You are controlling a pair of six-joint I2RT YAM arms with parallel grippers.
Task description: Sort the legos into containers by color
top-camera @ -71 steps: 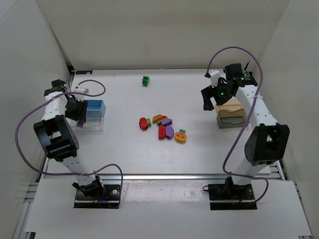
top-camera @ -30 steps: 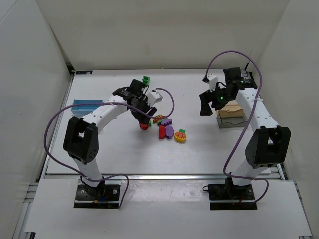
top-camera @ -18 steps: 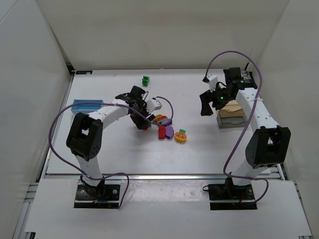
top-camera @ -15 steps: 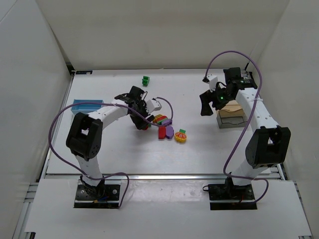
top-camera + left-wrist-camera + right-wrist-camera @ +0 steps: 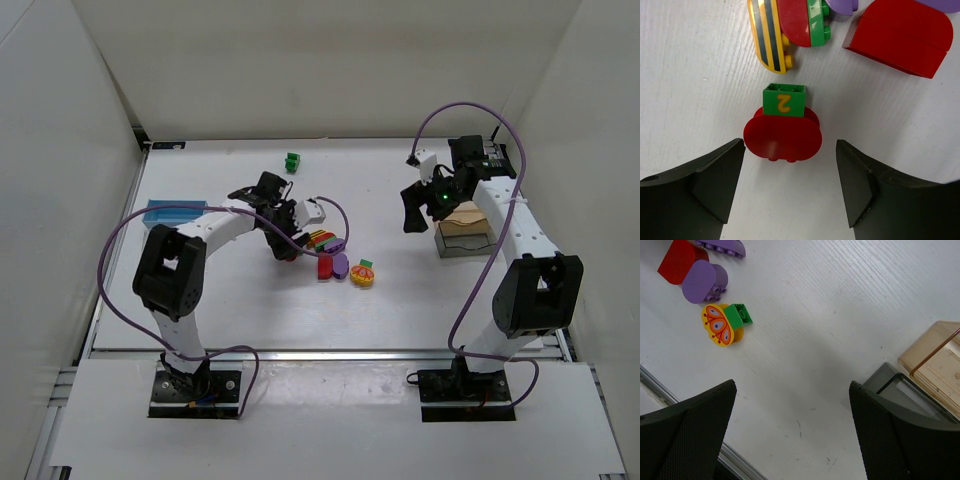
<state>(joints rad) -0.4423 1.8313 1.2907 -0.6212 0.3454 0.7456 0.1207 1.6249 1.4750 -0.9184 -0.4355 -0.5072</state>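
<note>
The legos lie in a cluster at the table's middle, and one green lego lies apart at the back. My left gripper is open, low over a red round lego with a green "2" block on it, which sits just ahead of the fingertips. A striped yellow-red-green piece and a red block lie beyond. My right gripper is open and empty beside the tan container, which is just behind the dark one. The blue container is at the left.
In the right wrist view, a yellow butterfly lego with a green block, a purple round lego and a red one lie far ahead of the open gripper. The tan container is at its right. White walls enclose the table.
My left arm swung from the blue container at the left edge over to the lego cluster and lowered onto the red round lego. The right gripper barely moved.
</note>
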